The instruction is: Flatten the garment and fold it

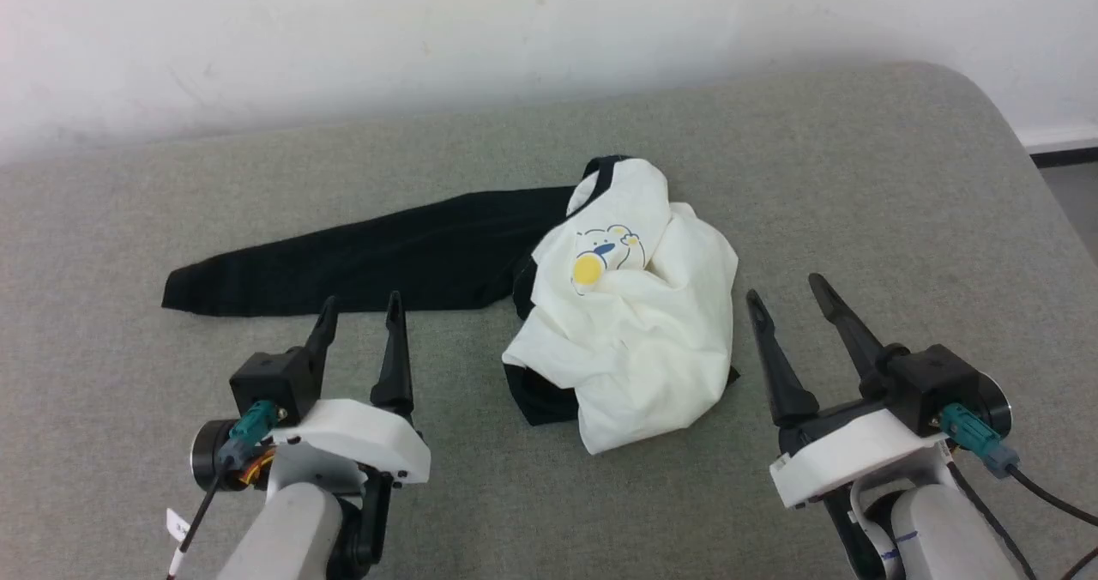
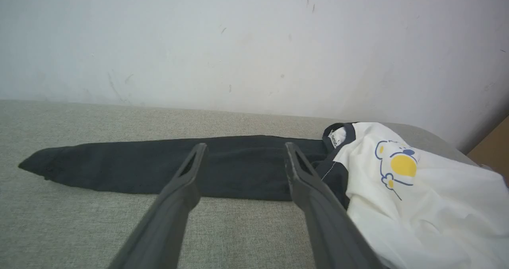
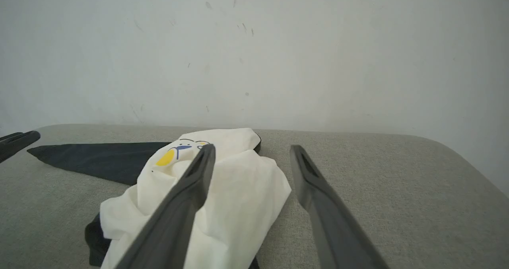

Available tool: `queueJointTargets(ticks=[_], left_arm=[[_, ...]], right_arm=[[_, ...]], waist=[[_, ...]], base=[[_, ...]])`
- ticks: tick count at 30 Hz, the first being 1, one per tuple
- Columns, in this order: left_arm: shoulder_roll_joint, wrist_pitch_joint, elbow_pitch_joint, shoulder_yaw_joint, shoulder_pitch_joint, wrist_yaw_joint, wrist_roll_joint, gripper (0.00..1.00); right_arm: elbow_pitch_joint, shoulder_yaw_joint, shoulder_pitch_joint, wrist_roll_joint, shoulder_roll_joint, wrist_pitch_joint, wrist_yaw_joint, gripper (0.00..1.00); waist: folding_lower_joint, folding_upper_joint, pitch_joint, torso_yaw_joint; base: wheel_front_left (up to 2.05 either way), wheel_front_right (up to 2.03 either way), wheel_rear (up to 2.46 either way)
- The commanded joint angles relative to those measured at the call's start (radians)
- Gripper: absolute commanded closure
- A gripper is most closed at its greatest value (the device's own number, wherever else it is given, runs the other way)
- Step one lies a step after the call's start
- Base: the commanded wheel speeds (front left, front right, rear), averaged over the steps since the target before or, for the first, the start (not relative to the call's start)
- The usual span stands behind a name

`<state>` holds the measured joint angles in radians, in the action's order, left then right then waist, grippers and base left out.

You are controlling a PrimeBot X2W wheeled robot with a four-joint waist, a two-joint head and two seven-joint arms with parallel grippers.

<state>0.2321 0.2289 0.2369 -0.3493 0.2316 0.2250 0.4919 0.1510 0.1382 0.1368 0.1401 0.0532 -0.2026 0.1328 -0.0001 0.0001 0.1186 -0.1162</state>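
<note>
The garment (image 1: 635, 340) is bunched, one black sleeve largely hidden under its white folds; the neck label (image 2: 337, 137) is too small to read.

Crumpled white-and-black T-shirt (image 1: 639, 340), not folded.
White body bunched in a heap, yellow-and-blue print (image 1: 605, 254) facing up; one black sleeve (image 1: 360, 262) lies flat, stretched toward nine o'clock.

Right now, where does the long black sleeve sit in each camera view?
Head view: black sleeve left of centre, lying flat.
Left wrist view: sleeve across the middle, left half.
Right wrist view: sleeve at left side, mid-height.
Shared landmark: the yellow dot print.
</note>
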Motion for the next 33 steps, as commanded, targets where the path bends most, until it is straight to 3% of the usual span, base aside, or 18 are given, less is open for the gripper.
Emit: queueJointTargets(ticks=[1,8,12,17,21,25,28,29,30,31,33], left_arm=[[0.007,-0.003,-0.006,0.001,0.003,0.006,-0.008,0.00],[0.023,-0.097,0.080,-0.031,0.135,-0.001,-0.036,0.00],[0.028,-0.250,0.200,-0.086,0.251,-0.030,-0.054,0.00],[0.059,-0.510,0.310,-0.201,0.357,-0.139,-0.085,0.00],[0.077,-0.638,0.323,-0.265,0.398,-0.205,-0.102,0.00],[0.083,-0.650,0.316,-0.283,0.425,-0.191,-0.130,0.00],[0.075,-0.646,0.330,-0.274,0.436,-0.158,-0.134,0.00],[0.072,-0.630,0.332,-0.266,0.440,-0.144,-0.133,0.05],[0.068,-0.604,0.332,-0.251,0.443,-0.124,-0.130,0.69],[0.065,-0.569,0.330,-0.235,0.446,-0.105,-0.128,1.00],[0.059,-0.493,0.330,-0.198,0.442,-0.064,-0.118,1.00]], right_arm=[[-0.004,0.003,-0.001,-0.002,-0.003,0.002,-0.002,0.00],[-0.003,0.020,0.025,0.017,-0.003,-0.007,-0.002,0.00],[0.010,0.027,0.038,0.029,-0.003,-0.017,-0.002,0.00],[0.029,0.035,0.052,0.040,-0.003,-0.031,-0.002,0.00],[0.042,0.038,0.058,0.045,-0.003,-0.040,-0.002,0.00],[0.049,0.044,0.064,0.050,-0.003,-0.046,-0.002,0.00],[0.053,0.051,0.069,0.053,-0.003,-0.049,-0.002,0.00],[0.054,0.054,0.071,0.054,-0.003,-0.050,-0.002,0.00],[0.055,0.056,0.073,0.054,-0.003,-0.051,-0.002,0.00],[0.056,0.058,0.074,0.054,-0.003,-0.051,-0.002,0.00],[0.060,0.059,0.074,0.051,-0.003,-0.052,-0.002,0.00]], waist=[[0.0001,-0.0001,0.011,-0.003],[0.0001,-0.0001,0.072,-0.051],[0.0001,-0.0001,0.104,-0.089],[0.0001,-0.0001,0.127,-0.133],[0.0001,-0.0001,0.135,-0.152],[0.0001,-0.0001,0.141,-0.162],[0.0001,-0.0001,0.146,-0.165],[0.0001,-0.0001,0.147,-0.165],[0.0001,-0.0001,0.147,-0.165],[0.0001,-0.0001,0.147,-0.163],[0.0001,-0.0001,0.140,-0.155]], base=[[0.00,0.00,0.00],[0.00,0.00,0.00],[0.00,0.00,0.00],[0.00,0.00,0.00],[0.00,0.00,0.00],[0.00,0.00,0.00],[0.00,0.00,0.00],[0.00,0.00,0.00],[0.00,0.00,0.00],[0.00,0.00,0.00],[0.00,0.00,0.00]])
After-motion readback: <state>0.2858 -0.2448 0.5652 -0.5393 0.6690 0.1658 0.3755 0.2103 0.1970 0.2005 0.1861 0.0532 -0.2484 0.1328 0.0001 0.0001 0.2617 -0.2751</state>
